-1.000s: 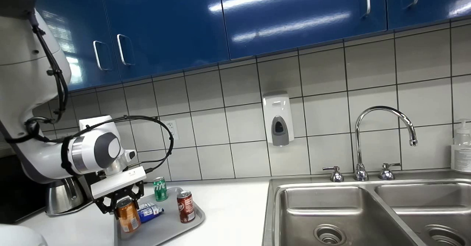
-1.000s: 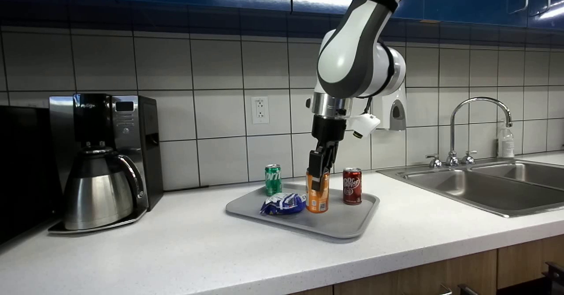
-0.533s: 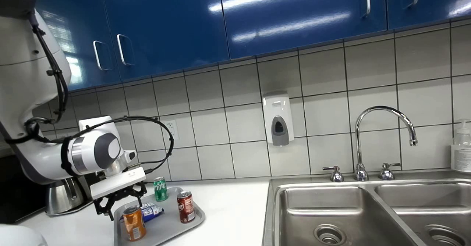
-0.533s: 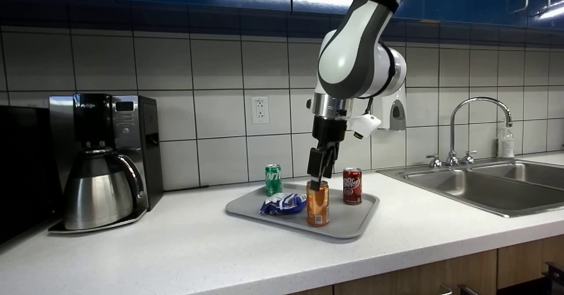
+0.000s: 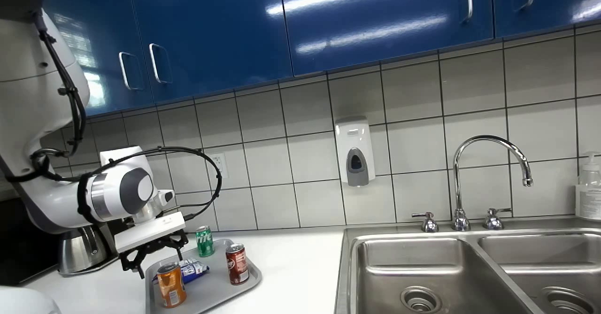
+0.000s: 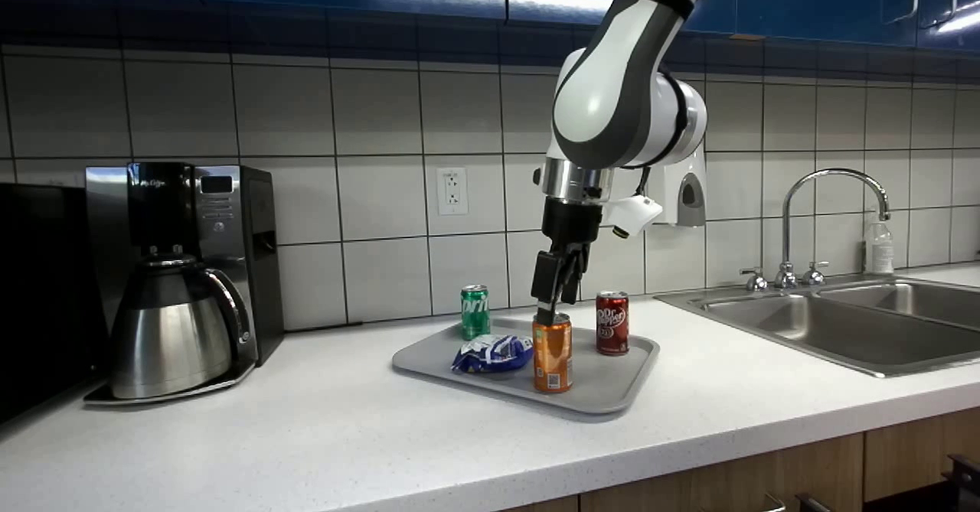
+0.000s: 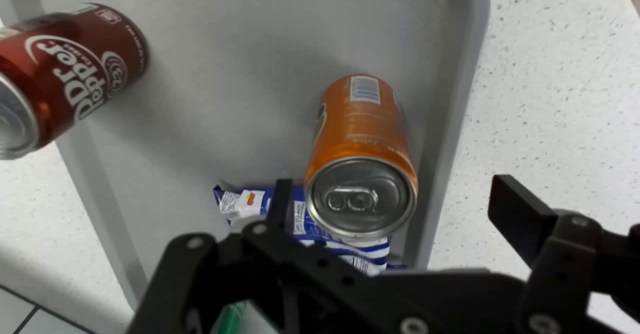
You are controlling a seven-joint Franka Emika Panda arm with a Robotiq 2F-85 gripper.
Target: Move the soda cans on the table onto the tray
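One brushed-steel coffee pot (image 6: 172,344) sits toward the left in an exterior view, well apart from the work, above the white speckled tabletop (image 6: 306,443). Rightward comes a shallow pale-grey rectangular tray (image 6: 601,386) with rounded corners, and at its back a small green drink can (image 6: 475,313) stands upright on it. Nearer the front lies a crinkled blue-and-white snack packet (image 6: 491,354). Next is the one that matters: an upright orange drink can (image 6: 553,359), also on the tray, below the black two-fingered robot hand (image 5: 161,267), its long axis vertical and roughly along the way the fingers (image 7: 520,219) point. Those stand wide apart and grip nothing; from the wrist the can's silvery lid shows between them, closer to the finger over the packet. Whether a fingertip touches its rim I can't tell. I'd want the hand to go straight up from here, since a sideways swing could tip that can, and the packet crowds one side. Further right a dark red drink can (image 6: 612,324) stands upright on the tray, clear of the hand, so the carrying looks finished to me. Beyond is a stainless double sink (image 6: 842,321).
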